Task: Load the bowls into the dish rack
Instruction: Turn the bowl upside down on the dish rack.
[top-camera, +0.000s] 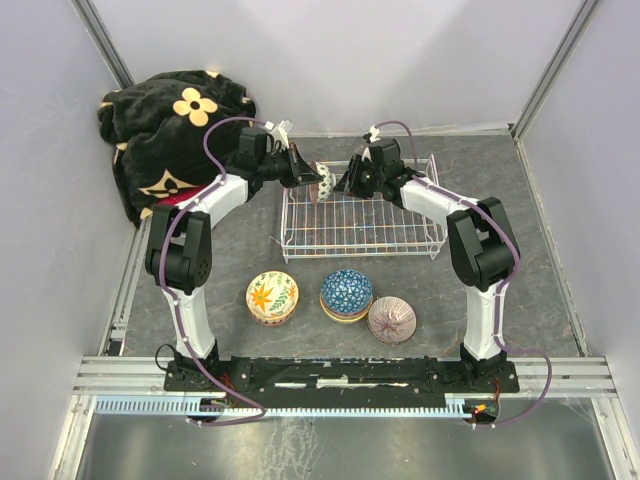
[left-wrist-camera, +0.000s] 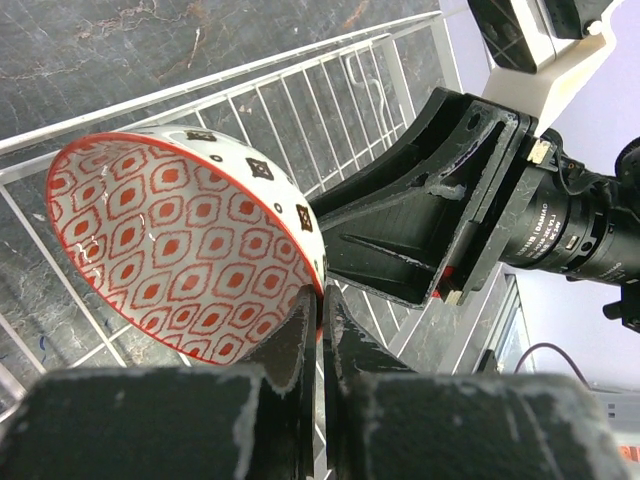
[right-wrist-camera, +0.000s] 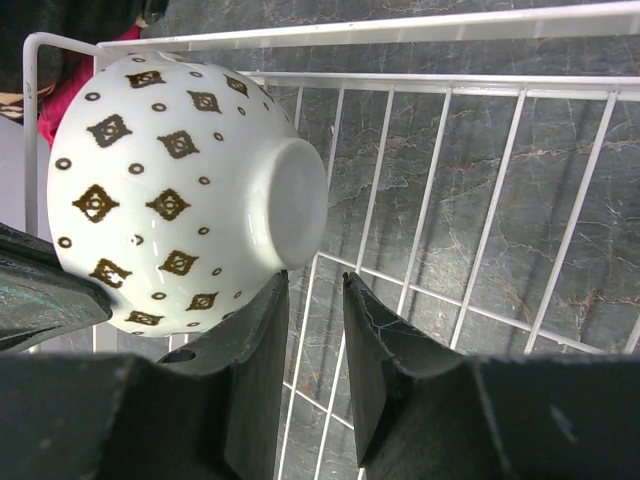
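Note:
One bowl (top-camera: 323, 183), red-patterned inside (left-wrist-camera: 170, 250) and white with dark diamonds outside (right-wrist-camera: 170, 180), hangs on edge over the back left part of the white wire dish rack (top-camera: 360, 228). My left gripper (top-camera: 305, 178) is shut on its rim (left-wrist-camera: 320, 305). My right gripper (top-camera: 350, 180) faces the bowl's underside from the right, open, with nothing between its fingers (right-wrist-camera: 315, 285); its left fingertip is right at the bowl's foot. Three more bowls stand on the table in front of the rack: yellow (top-camera: 272, 297), blue (top-camera: 346, 293) and purple-white (top-camera: 391, 319).
A dark flowered blanket (top-camera: 170, 130) is heaped at the back left corner. Grey walls enclose the table on three sides. The rack's wire floor (right-wrist-camera: 450, 180) shows below both grippers, and its low side (left-wrist-camera: 250, 85) runs behind the bowl.

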